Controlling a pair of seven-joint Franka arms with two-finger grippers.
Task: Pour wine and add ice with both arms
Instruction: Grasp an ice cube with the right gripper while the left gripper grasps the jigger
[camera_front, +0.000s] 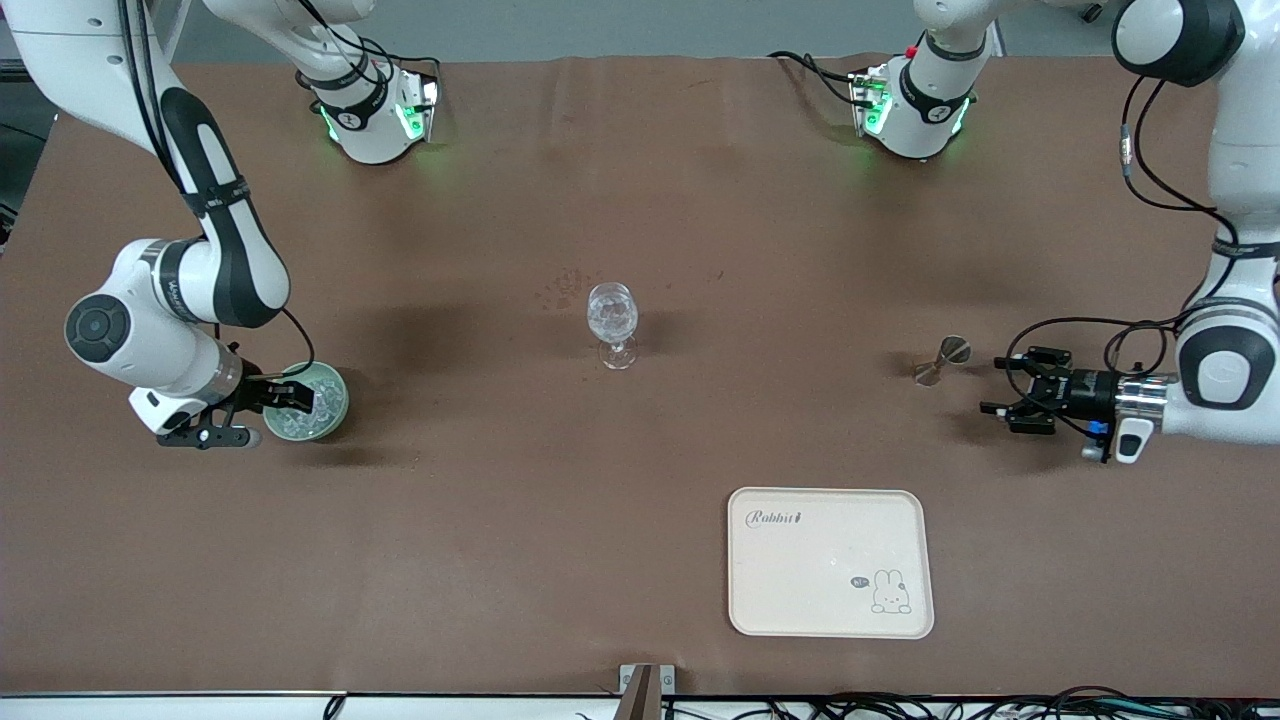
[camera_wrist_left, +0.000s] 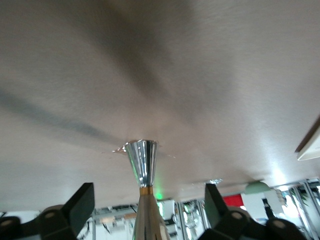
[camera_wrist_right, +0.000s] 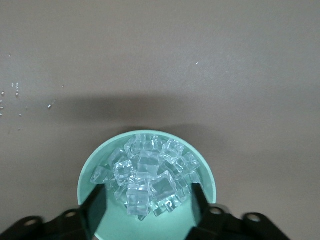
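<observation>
Glass: clear stemmed wine glass (camera_front: 612, 322) at bench centre, contents unclear
Left claw (camera_front: 1018, 393): wide, jaws just short of steel hourglass jigger (camera_front: 942, 360); pouring pending
Right claw (camera_front: 290, 398): wide, above ice (camera_wrist_right: 147, 175) in green bowl (camera_front: 335, 408), 9 o'clock from glass; none gripped

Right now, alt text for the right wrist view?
The right gripper, fingers apart, hovers above a mint-green bowl heaped with clear ice. The bowl sits on a brown table.

Even overhead light, soft shadows.
</observation>
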